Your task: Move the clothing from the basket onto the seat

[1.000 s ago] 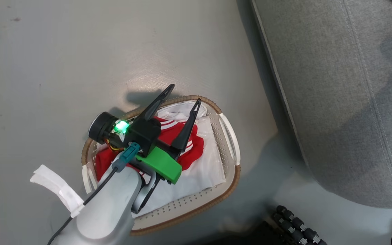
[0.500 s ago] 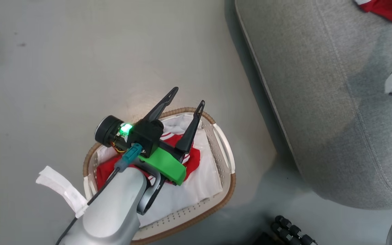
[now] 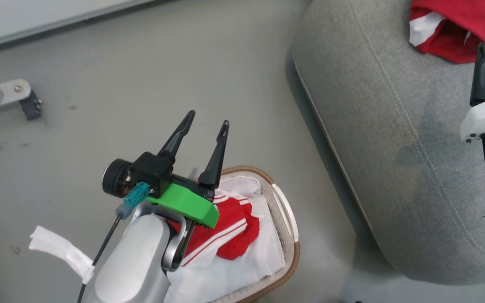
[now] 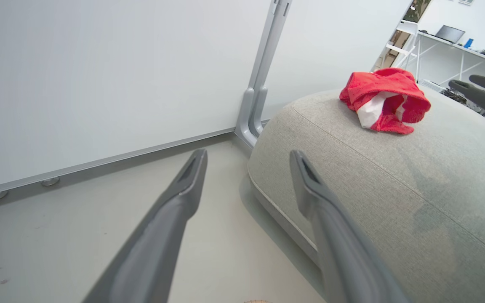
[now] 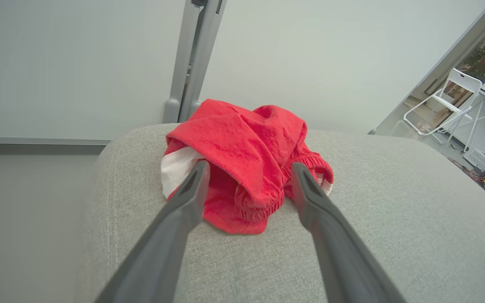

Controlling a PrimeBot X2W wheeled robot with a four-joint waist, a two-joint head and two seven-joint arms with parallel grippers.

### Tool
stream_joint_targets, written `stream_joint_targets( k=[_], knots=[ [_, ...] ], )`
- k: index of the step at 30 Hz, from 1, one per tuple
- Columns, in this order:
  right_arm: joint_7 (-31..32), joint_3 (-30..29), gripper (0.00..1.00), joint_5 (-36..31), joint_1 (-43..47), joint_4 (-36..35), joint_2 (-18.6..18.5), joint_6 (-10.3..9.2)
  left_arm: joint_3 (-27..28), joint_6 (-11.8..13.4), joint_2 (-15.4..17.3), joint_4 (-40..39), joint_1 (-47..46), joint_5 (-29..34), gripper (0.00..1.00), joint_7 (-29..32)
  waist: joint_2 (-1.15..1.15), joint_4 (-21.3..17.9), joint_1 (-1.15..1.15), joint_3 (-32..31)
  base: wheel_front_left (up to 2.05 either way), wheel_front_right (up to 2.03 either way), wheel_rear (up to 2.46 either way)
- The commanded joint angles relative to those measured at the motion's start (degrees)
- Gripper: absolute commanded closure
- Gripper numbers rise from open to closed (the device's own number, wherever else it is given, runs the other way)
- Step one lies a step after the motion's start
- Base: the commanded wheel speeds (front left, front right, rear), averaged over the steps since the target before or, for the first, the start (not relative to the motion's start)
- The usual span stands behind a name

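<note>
One red piece of clothing (image 3: 236, 233) with white stripes lies in the basket (image 3: 246, 168) on its white cloth lining (image 3: 234, 273). My left gripper (image 3: 207, 118) hangs open and empty over the basket's far rim, its tips pointing past it at the floor. A second red piece (image 5: 242, 168) lies crumpled on the grey seat (image 3: 394, 147) near its far end. My right gripper (image 5: 249, 168) stands open just in front of that piece, its tips on either side of the near folds, gripping nothing. One of its fingers (image 3: 480, 80) shows at the right edge of the head view.
A white wall panel with a grey metal post (image 4: 259, 84) stands behind the seat. A metal leg with a caster (image 3: 19, 97) is on the floor at far left. A white folding chair (image 5: 449, 97) and desks stand further off to the right.
The head camera has swung up toward the seat, bringing the red piece there and my right arm into view. My left gripper has lifted slightly from the basket's contents, still open.
</note>
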Motion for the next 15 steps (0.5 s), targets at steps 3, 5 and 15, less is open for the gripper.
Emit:
stream_joint_targets(
  k=[3,5,15],
  knots=[
    [-0.1,1.5,0.0,1.2,1.3,-0.6,0.5,-0.08,3.6,-0.2,-0.9,-0.5,3.4,0.6,0.0,0.0,0.0,5.1,0.0,-8.4,0.0,0.0,0.0],
    [-0.1,2.5,0.0,1.6,1.6,-0.8,1.2,-0.08,5.7,-0.1,-1.3,-0.8,4.8,0.7,0.0,0.0,0.0,6.2,0.0,-10.0,0.0,0.0,0.0],
    [-0.1,9.9,0.0,5.7,5.4,-2.0,5.4,-0.08,16.5,0.6,-2.3,-1.4,12.8,2.6,0.0,0.0,0.0,12.4,0.0,-17.1,0.0,0.0,0.0]
  ],
)
